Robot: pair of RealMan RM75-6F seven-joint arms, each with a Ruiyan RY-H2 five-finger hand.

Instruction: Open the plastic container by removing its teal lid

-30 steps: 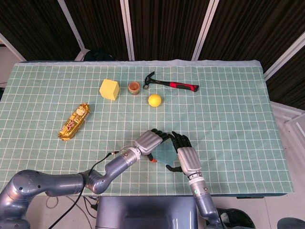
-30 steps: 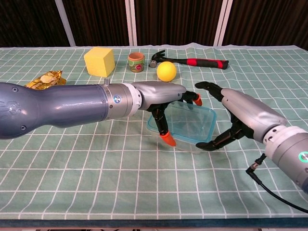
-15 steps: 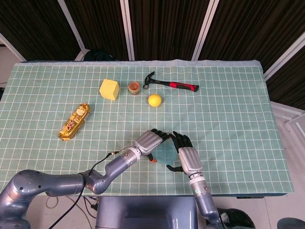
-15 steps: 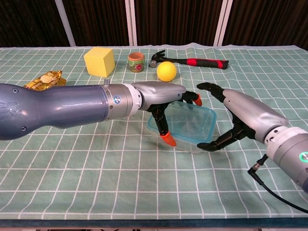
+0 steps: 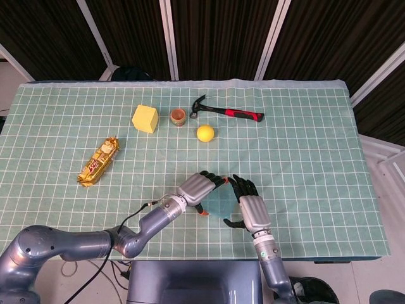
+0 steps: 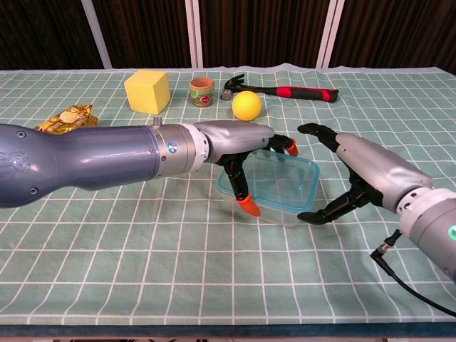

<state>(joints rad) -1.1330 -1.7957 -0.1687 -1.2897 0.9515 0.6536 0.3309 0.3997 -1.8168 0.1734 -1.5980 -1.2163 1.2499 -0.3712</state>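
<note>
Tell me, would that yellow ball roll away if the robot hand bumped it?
Probably yes. The yellow ball looks perfectly round and sits free on the flat tablecloth, with nothing touching it, so a nudge would likely send it rolling. It looks smooth too, so it might slip from a loose pinch.

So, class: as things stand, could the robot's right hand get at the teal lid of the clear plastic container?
Probably yes. The right hand hangs open just beside the teal lid with nothing between them; the left hand grips only the opposite end.
</note>
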